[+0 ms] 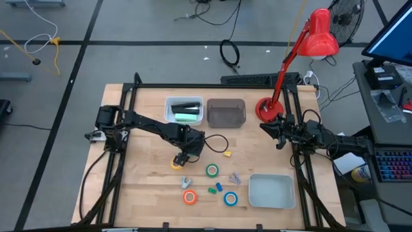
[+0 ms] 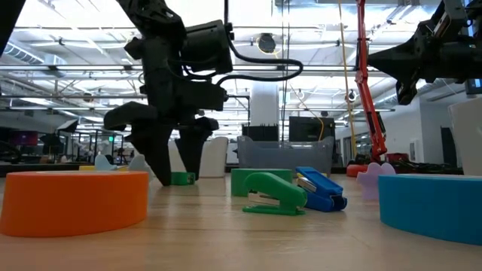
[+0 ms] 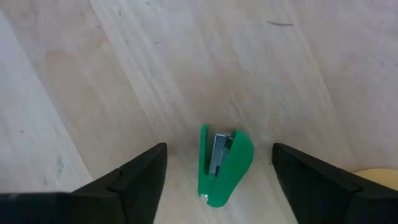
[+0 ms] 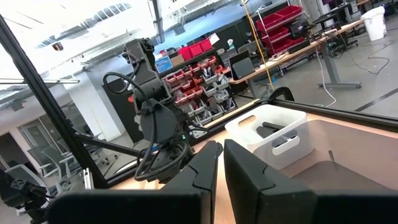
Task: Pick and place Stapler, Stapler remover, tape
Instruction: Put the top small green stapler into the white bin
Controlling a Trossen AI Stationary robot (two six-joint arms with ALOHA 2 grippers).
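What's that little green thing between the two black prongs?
The green gadget looks like glossy plastic: two curved halves joined at one end, with a grey metal strip between them, perhaps a small stapler or staple remover. It lies flat on the pale wooden table, between the open left gripper's fingers, which stand clear of it on both sides.

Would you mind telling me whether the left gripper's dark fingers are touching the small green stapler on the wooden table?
Apart. The left wrist view shows bare wood between the green stapler and each of the left gripper's open fingers.
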